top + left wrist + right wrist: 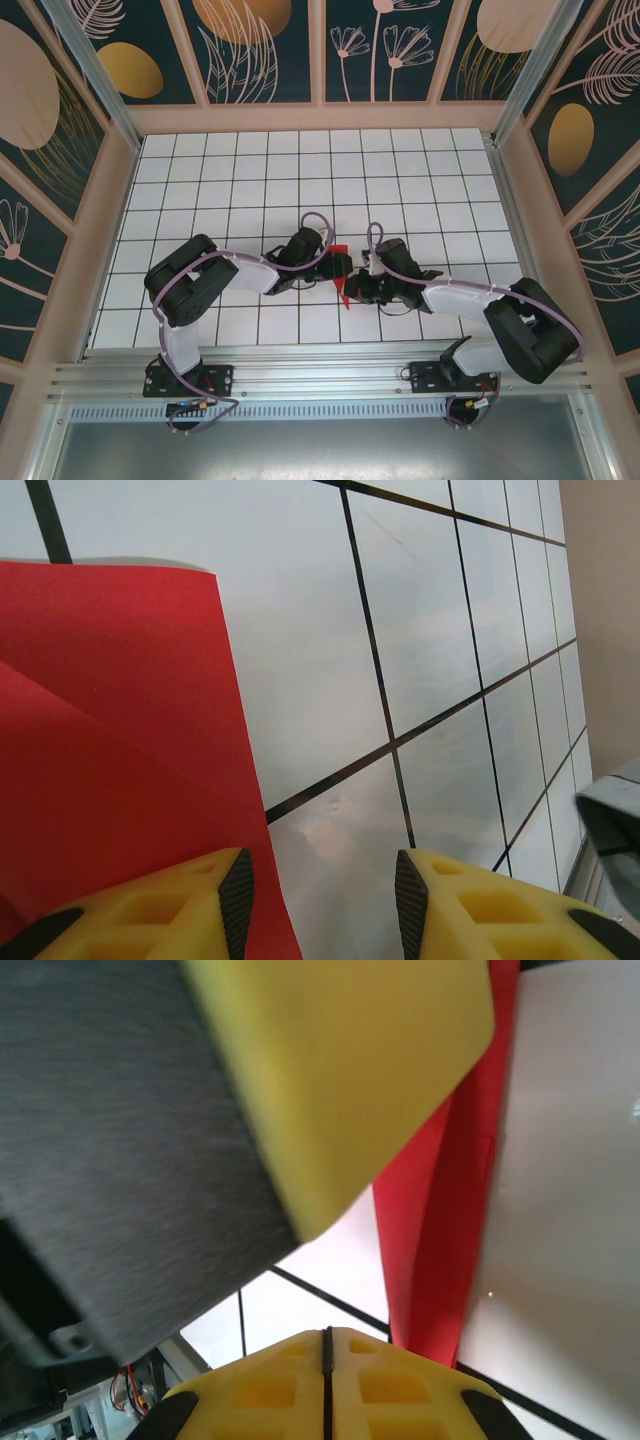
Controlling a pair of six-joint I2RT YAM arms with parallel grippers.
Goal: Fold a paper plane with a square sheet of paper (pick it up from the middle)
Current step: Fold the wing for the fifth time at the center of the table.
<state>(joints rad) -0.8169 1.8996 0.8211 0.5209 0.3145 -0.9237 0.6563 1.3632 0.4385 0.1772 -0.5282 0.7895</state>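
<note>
Paper (342,285): red sheet, partly folded, lying near the middle of the table (250,180), a little toward its near edge. From above it shows a narrow strip tapering to a point toward the near edge. The left wrist view shows one red layer lapped over another (120,730); the right wrist view shows a creased strip (450,1210) on the white table.

Left gripper (320,900): over the middle of the table, jaws spread, bare tile showing between them. One finger (200,900) stands over the red edge; I cannot tell whether it touches.

Right gripper (327,1360): over the middle of the table, fingers pressed together, no paper seen between them.
</note>
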